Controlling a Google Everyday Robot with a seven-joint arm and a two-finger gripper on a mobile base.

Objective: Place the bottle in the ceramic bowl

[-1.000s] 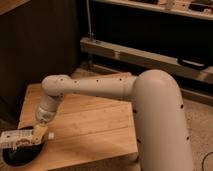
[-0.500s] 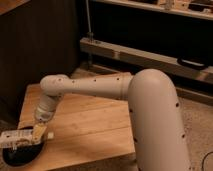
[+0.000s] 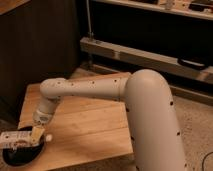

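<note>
A small white bottle (image 3: 14,139) with a pale label lies on its side just above the dark ceramic bowl (image 3: 20,155) at the front left corner of the wooden table (image 3: 85,125). My gripper (image 3: 36,134) hangs from the white arm's wrist at the bottle's right end and is shut on the bottle. The bottle hides part of the bowl's far rim. Whether the bottle touches the bowl I cannot tell.
The thick white arm (image 3: 145,115) reaches across the table from the right. Behind the table stand a dark cabinet wall (image 3: 40,45) and a low metal shelf rail (image 3: 145,57). The bowl sits very near the table's front left edge.
The gripper and the bottle have sunk slightly toward the bowl. The grip has stayed shut.
</note>
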